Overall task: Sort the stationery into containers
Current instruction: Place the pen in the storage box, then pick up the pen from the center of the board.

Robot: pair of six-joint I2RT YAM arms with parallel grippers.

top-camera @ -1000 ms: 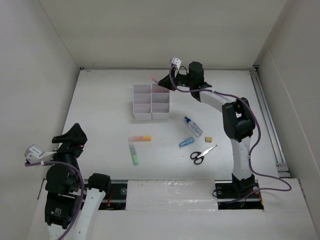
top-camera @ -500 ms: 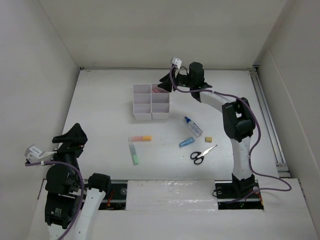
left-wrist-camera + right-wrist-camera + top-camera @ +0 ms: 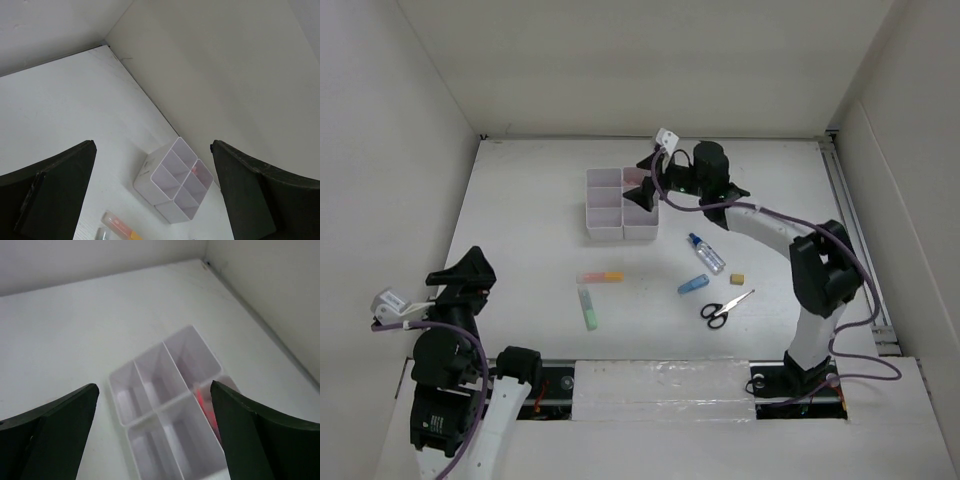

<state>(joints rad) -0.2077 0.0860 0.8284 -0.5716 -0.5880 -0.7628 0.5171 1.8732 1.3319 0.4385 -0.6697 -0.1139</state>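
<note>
My left gripper (image 3: 463, 275) hung wide and empty near the left wall | green highlighter (image 3: 588, 308) and orange-yellow highlighter (image 3: 599, 277) lay loose mid-table | my right gripper (image 3: 642, 192), wide and empty, hovered over the white plastic compartment trays (image 3: 605, 207); a careless descent might clip a divider, shoving them | roomier rightward.

The right arm (image 3: 815, 275) extends from its base toward the far centre, with the forearm angled left and the wrist roughly level. The right gripper (image 3: 644, 180) has its fingers spread wide and empty. The left arm (image 3: 445, 365) is folded over its base. The left gripper (image 3: 460, 272) is raised, its fingers spread wide and empty.
</note>
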